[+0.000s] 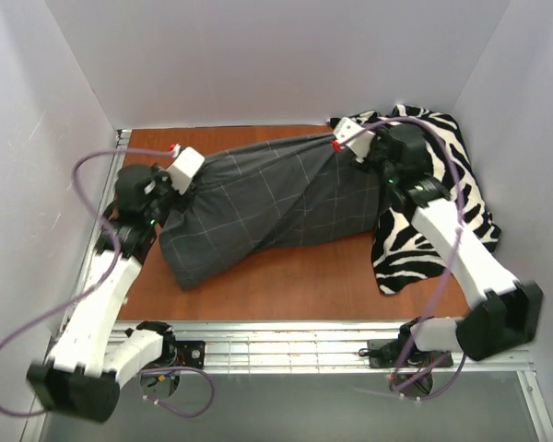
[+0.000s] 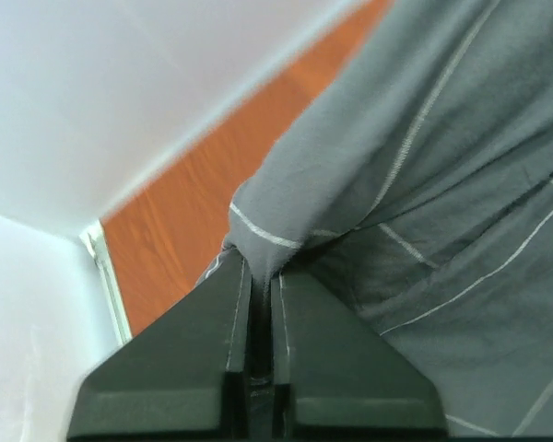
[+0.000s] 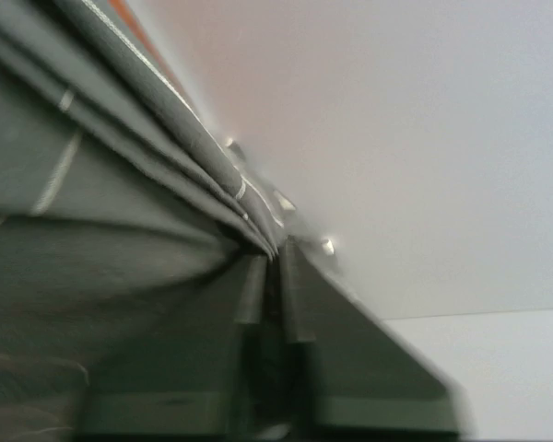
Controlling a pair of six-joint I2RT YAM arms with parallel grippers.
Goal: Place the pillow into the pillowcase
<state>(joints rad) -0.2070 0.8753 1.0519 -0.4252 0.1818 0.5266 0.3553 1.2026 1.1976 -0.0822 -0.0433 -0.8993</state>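
1. Pillowcase: dark grey cloth with thin light grid lines. It lies slantwise on the brown desk, running from the lower left to the upper right of the overhead view. It looks flat rather than swollen.
2. Pillow: the black and white striped thing in the overhead view. It sits outside the pillowcase. We cannot tell where the open mouth lies.
3. Left hand: at centre left of the overhead view, clenched on the pillowcase. Its wrist view shows a thin pinch of grey cloth drawn in between the dark fingers.
4. Right hand: at the upper right of the overhead view, clenched on the pillowcase. Its wrist view shows several gathered pleats nipped between the fingers, with the back wall near.
5. Striped pillow: black and white, at the right of the overhead view. It lies under the right arm and touches the pillowcase's right end. It is to go into the pillowcase.
6. Step in hand, as we judge it: spreading out the empty pillowcase before the pillow goes in.
   - We would draw the two ends apart evenly along the slant, so the cloth tightens without twisting.
   - We would lift only a little, since the left pinch is thin and the weight could pull it free.
7. Hazard: we would steer the right end clear of the striped pillow, so that it is not dragged along.
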